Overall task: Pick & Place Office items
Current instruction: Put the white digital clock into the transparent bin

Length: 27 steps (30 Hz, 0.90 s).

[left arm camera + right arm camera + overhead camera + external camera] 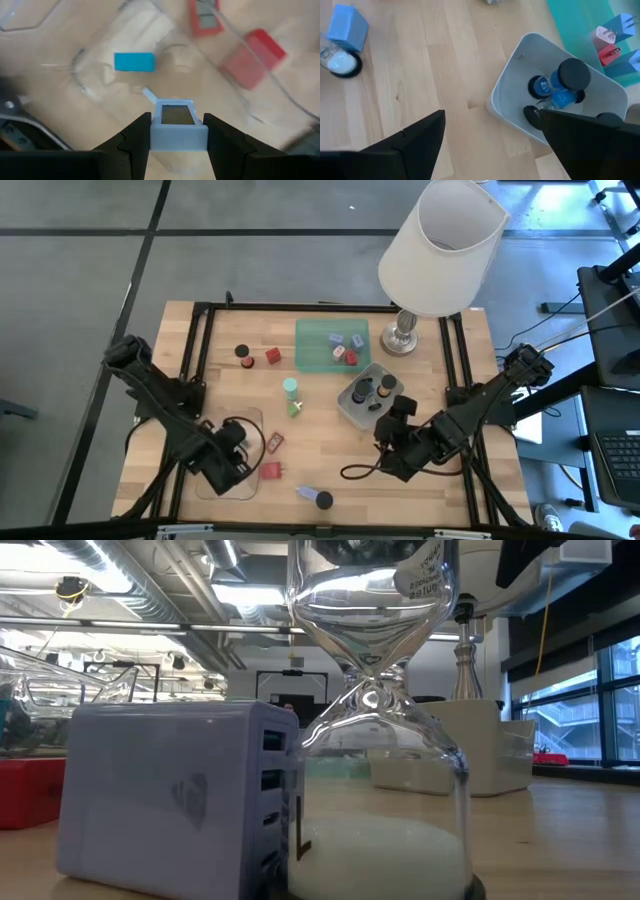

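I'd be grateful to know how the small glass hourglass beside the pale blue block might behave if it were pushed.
The small glass hourglass with white sand is tall with a pinched waist, so it would probably tip rather than slide. Clear glass suggests it is fragile and somewhat slippery. On its side, its round black base might let it roll.

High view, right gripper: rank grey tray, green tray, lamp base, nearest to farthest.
From the right gripper, in the high view:
1. Grey tray, right beside it, toward the table's middle.
2. Green tray, beyond the grey tray, toward the far edge.
3. Lamp base, at the far edge, next to the green tray.
Green tray and lamp base are too close to call.
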Each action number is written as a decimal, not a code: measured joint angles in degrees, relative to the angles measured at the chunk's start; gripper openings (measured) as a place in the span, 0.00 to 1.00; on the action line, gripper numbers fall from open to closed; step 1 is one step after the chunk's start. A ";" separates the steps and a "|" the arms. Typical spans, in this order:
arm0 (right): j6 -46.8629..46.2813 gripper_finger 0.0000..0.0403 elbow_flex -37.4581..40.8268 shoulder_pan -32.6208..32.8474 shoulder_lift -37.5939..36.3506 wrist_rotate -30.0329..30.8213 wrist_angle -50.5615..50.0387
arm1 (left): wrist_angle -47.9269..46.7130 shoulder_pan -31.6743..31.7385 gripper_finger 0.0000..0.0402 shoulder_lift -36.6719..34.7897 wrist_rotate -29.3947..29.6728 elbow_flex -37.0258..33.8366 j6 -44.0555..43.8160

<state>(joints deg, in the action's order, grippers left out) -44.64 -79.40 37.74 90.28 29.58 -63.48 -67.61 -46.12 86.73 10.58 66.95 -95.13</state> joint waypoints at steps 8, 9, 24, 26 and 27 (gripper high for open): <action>0.35 0.80 0.00 -1.03 0.00 0.40 0.04 | -0.09 2.52 0.40 1.60 -2.39 -4.24 0.69; 0.47 0.80 0.00 -1.02 0.00 0.85 0.06 | -0.05 2.51 0.40 1.66 -2.49 -4.61 0.89; 0.57 0.80 0.00 -1.03 0.00 1.51 0.23 | 3.38 2.46 0.42 1.69 -1.30 -8.49 0.30; 0.57 0.80 0.00 -1.03 0.00 1.49 0.25 | 3.32 2.36 0.42 1.69 -1.28 -8.49 0.37; 0.57 0.80 0.00 -1.03 0.00 1.51 0.26 | 3.35 2.32 0.42 1.69 -1.28 -8.49 0.88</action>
<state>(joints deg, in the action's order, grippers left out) -44.07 -79.40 36.71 90.28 31.09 -63.22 -64.25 -43.81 88.42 9.30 58.46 -94.26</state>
